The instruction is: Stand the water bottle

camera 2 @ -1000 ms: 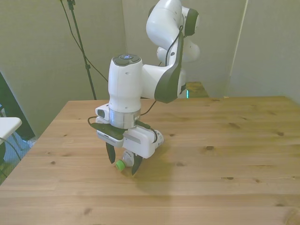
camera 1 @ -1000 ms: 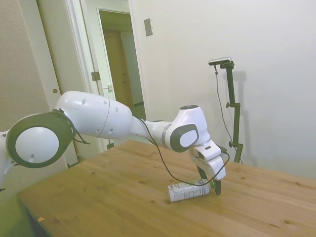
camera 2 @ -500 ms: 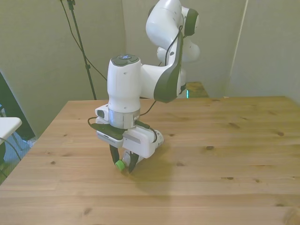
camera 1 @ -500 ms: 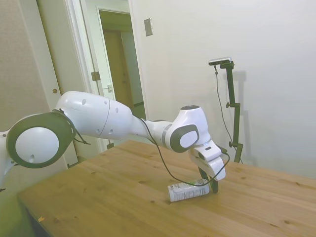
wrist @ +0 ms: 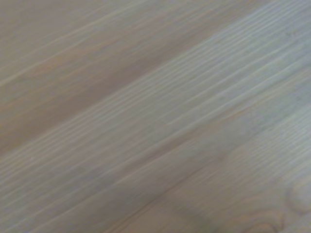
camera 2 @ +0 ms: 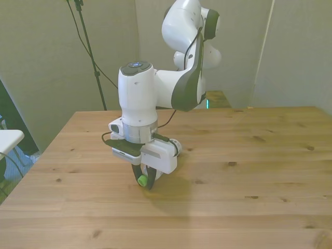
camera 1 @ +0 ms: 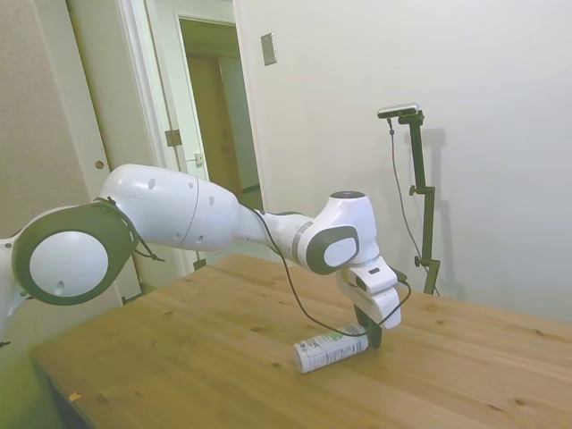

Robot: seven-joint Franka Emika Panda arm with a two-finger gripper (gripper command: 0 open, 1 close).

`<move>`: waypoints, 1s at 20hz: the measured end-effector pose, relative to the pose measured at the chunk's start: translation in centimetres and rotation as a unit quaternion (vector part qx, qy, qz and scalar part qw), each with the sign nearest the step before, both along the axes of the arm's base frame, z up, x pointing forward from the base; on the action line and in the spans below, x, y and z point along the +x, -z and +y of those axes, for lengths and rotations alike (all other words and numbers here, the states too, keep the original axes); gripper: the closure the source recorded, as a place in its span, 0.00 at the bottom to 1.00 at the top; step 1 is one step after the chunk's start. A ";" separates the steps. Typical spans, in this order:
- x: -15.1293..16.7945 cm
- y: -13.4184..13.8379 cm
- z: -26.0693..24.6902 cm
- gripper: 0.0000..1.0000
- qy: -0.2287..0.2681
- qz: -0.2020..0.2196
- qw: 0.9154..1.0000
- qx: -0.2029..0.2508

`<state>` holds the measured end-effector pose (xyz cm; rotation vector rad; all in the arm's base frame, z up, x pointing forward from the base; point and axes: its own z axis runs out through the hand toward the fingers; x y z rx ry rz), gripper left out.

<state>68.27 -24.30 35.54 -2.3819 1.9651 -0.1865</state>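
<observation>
water bottle (camera 1: 329, 350) — clear plastic, white label, green cap (camera 2: 141, 180); lying on its side on the wooden tabletop (camera 1: 206, 357), well in from the edge, left of the middle in the front view. gripper (camera 2: 143, 181) — i see its dark fingers (camera 1: 369, 332) drawn in narrow around the bottle's cap end, gripping it low over the wood. wrist view — blurred wood grain only, nothing else i can make out.
</observation>
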 end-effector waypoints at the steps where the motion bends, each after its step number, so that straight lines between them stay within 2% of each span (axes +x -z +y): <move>1: 0.1 -0.1 0.3 1.00 -0.001 -0.002 1.000 0.005; 4: 0.5 -2.2 2.4 1.00 -0.014 -0.016 1.000 0.013; 9: 0.5 -10.2 9.9 1.00 -0.036 -0.067 0.997 0.009; 13: -0.4 -14.9 17.0 1.00 -0.036 -0.119 0.991 -0.042; 15: -0.4 -15.9 20.7 1.00 -0.028 -0.150 0.985 -0.079; 17: -0.2 -15.8 24.6 1.00 -0.029 -0.168 0.979 -0.111; 19: -0.6 -14.7 29.2 1.00 -0.058 -0.165 0.978 -0.117; 20: -0.6 -14.7 29.2 1.00 -0.059 -0.166 0.977 -0.120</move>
